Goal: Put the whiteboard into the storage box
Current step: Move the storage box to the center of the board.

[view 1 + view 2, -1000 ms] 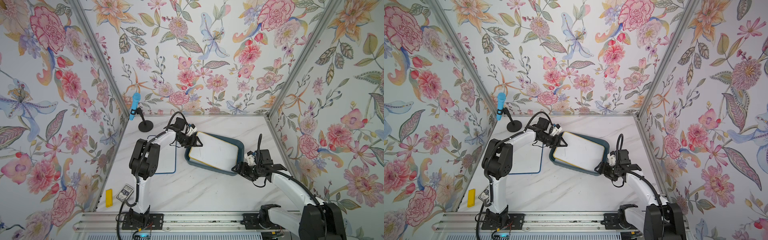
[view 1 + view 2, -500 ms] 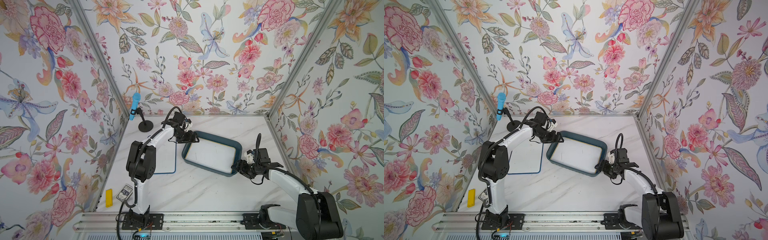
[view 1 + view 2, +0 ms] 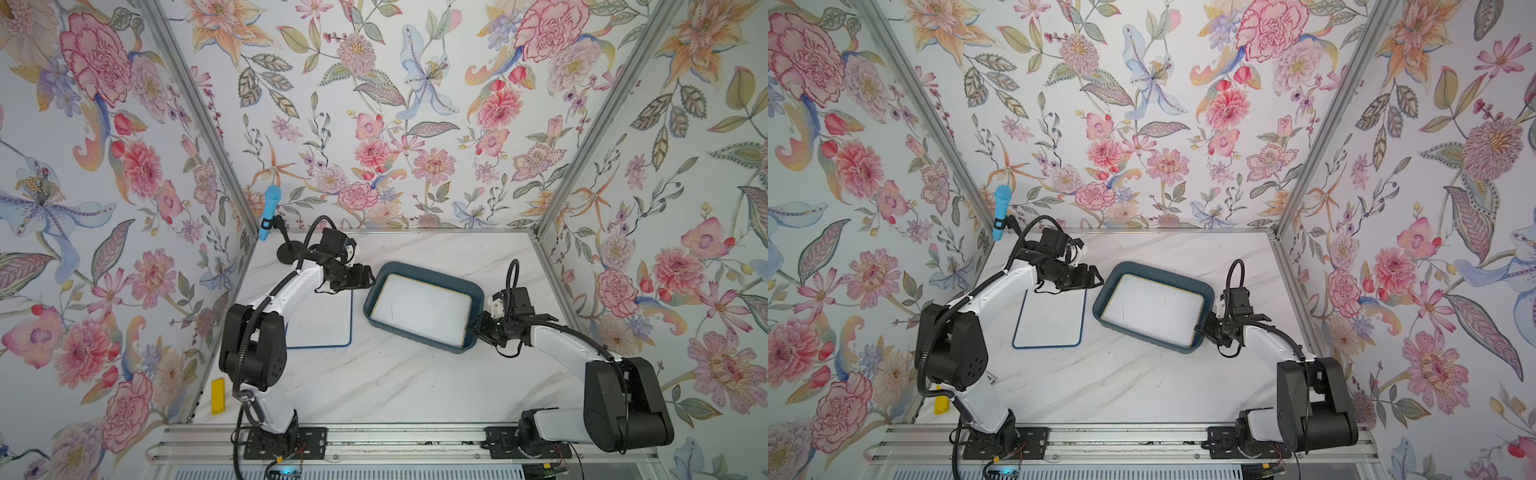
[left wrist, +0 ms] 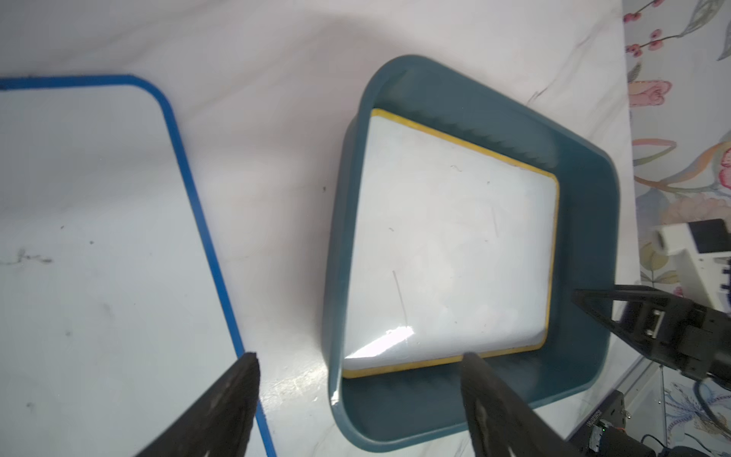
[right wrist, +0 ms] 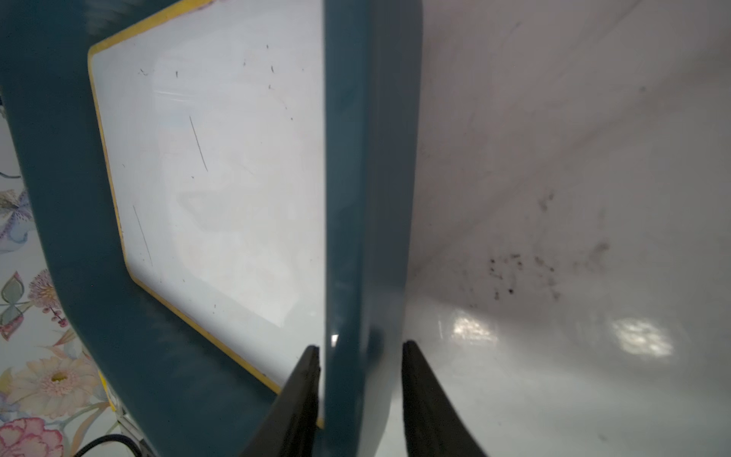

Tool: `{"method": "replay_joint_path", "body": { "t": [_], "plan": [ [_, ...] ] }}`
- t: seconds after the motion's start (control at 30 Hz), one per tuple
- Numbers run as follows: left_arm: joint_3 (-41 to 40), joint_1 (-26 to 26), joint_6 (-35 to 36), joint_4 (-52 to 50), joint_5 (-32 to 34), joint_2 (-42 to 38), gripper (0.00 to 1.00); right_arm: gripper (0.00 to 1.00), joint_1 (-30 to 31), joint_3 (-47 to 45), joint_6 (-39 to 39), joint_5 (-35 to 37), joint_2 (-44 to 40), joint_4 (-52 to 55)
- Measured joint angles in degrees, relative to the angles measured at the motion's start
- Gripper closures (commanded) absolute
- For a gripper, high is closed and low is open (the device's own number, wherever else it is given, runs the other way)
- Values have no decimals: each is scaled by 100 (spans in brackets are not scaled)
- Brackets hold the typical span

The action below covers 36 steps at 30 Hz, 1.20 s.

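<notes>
The teal storage box [image 3: 436, 280] [image 3: 1163, 279] sits mid-table. A yellow-edged whiteboard [image 3: 419, 309] [image 4: 451, 245] [image 5: 221, 166] lies flat inside it. A second, blue-edged whiteboard [image 3: 322, 322] [image 4: 99, 237] lies on the table to the box's left, partly under my left arm. My left gripper [image 3: 368, 278] [image 4: 360, 358] stands open and empty just over the box's left end. My right gripper [image 3: 473, 330] [image 5: 360, 345] is closing on the box's wall [image 5: 356, 198] at its near right corner, one finger inside over the board, one outside.
A blue microphone [image 3: 270, 212] on a black stand [image 3: 289, 253] is at the back left corner. A yellow item [image 3: 218, 396] leans at the left wall near the front. Flowered walls close in the marble table on three sides.
The yellow-edged whiteboard, held tilted over the box by my left gripper a second ago, now lies flat inside. The left gripper let go and opened. The right gripper is closing on the box wall.
</notes>
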State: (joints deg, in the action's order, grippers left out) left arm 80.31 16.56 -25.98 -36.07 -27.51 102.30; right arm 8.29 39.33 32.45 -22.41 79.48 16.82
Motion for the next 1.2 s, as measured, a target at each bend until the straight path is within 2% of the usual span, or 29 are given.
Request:
{"method": "replay_joint_path", "body": {
  "t": [0.17,0.23,0.3,0.4,0.67,0.73,0.8,0.83,0.87,0.9,1.0,1.03,1.07,1.1,1.17,1.2],
  "plan": [
    [-68,59,22,175,81,468,33,99,55,422,-17,315,341,94],
    [-61,144,48,258,76,640,56,100,74,608,-118,402,505,173],
    [-39,234,48,337,74,813,68,100,87,826,-186,474,717,221],
    [81,321,0,433,63,1088,79,100,79,1241,-291,555,1104,282],
    [505,330,-487,1078,101,1569,82,100,-140,2562,-706,686,2267,398],
    [619,334,-614,1178,120,1665,82,95,-201,2830,-802,680,2494,407],
    [710,352,-713,1241,144,1735,81,87,-260,3062,-907,656,2682,411],
    [739,367,-754,1259,153,1755,81,77,-289,3143,-918,647,2752,411],
    [767,393,-796,1255,153,1773,80,62,-326,3206,-866,638,2817,389],
    [776,431,-846,1259,153,1777,79,53,-367,3261,-850,590,2879,361],
    [778,579,-929,1263,72,1777,72,37,-474,3300,-833,450,3003,291],
    [778,632,-938,1274,50,1770,65,34,-503,3300,-826,417,3012,299],
    [776,675,-962,1283,24,1755,54,14,-538,3300,-835,376,3012,302],
    [776,708,-994,1279,9,1720,38,2,-575,3305,-828,330,2999,299],
    [774,745,-1049,1281,-59,1602,19,0,-647,3353,-881,256,2977,306],
    [774,761,-1071,1279,-66,1506,16,0,-678,3399,-883,216,2964,306]
  ]
}}
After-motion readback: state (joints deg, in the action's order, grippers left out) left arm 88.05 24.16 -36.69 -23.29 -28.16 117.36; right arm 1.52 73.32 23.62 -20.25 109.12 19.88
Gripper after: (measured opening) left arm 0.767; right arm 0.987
